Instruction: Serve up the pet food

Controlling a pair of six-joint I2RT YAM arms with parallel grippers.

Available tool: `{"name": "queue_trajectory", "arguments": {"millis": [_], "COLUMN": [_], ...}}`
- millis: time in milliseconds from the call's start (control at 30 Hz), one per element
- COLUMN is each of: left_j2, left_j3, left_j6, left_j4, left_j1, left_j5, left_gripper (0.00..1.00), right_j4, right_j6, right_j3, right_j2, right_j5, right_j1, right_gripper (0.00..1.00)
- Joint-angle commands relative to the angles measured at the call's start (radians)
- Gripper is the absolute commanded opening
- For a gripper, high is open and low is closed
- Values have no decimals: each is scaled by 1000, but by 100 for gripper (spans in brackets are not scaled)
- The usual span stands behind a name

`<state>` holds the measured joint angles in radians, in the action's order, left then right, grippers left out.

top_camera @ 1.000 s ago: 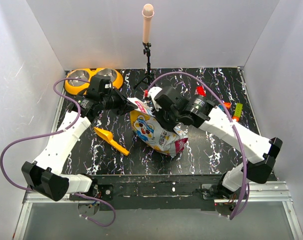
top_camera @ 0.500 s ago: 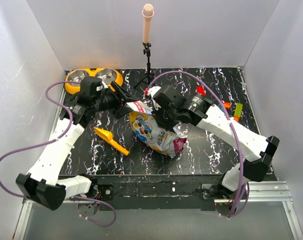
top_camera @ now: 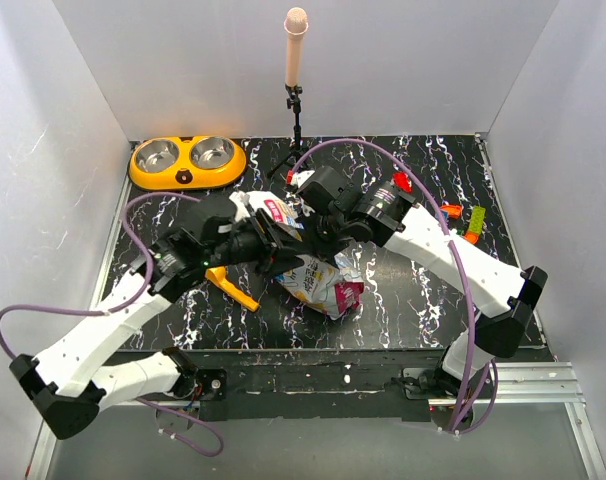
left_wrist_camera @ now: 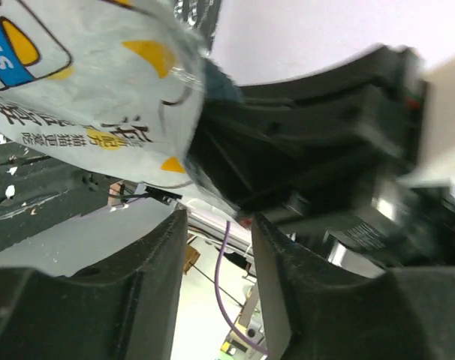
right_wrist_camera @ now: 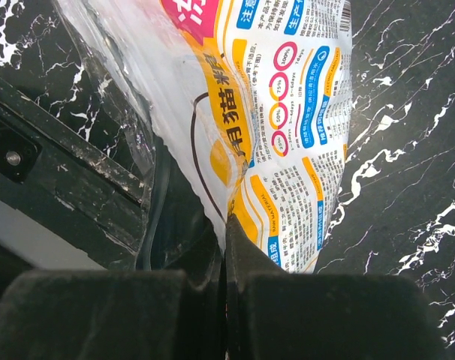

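1. Bag: centre of top view, crumpled; contents hidden.
2. Right gripper: fingers pressed together, pinching bag edge.
3. Left gripper: fingers spread, close to bag.
4. Bowl upper left; scoop left of bag.

The pet food bag is crinkly, glossy plastic film; the table has a smooth, marbled finish.
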<state>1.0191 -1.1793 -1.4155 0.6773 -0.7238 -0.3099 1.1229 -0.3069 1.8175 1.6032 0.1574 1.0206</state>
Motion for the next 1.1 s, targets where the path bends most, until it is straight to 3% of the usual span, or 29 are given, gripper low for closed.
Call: {"name": "queue_trajectory", "arguments": {"millis": [0, 133, 400, 500, 733, 900, 1000, 1067], "left_j2": [33, 41, 139, 142, 78, -36, -56, -39], "left_j3": [58, 67, 52, 27, -117, -36, 21, 18], "left_j6": [-97, -97, -51, -17, 112, 66, 29, 29], "left_j4": [-51, -56, -59, 11, 296, 272, 150, 56], "left_j1": [-54, -58, -58, -58, -58, -60, -58, -58], "left_j5": [103, 158, 138, 186, 374, 341, 312, 249], "left_gripper": [36, 35, 45, 38, 13, 0, 6, 30], "right_j4": [-120, -118, -126, -117, -67, -115, -143, -141], "right_j6": [-51, -57, -58, -60, -87, -21, -18, -32], "right_j3": [12, 14, 0, 2, -47, -92, -84, -67], "right_j2": [-34, -48, -69, -74, -149, -189, -164, -149], "right_j5": [-33, -48, -55, 3, 324, 246, 159, 127], "right_j1": [3, 3, 3, 3, -10, -22, -17, -17], "right_gripper": [1, 1, 1, 1, 1, 1, 1, 1]}}
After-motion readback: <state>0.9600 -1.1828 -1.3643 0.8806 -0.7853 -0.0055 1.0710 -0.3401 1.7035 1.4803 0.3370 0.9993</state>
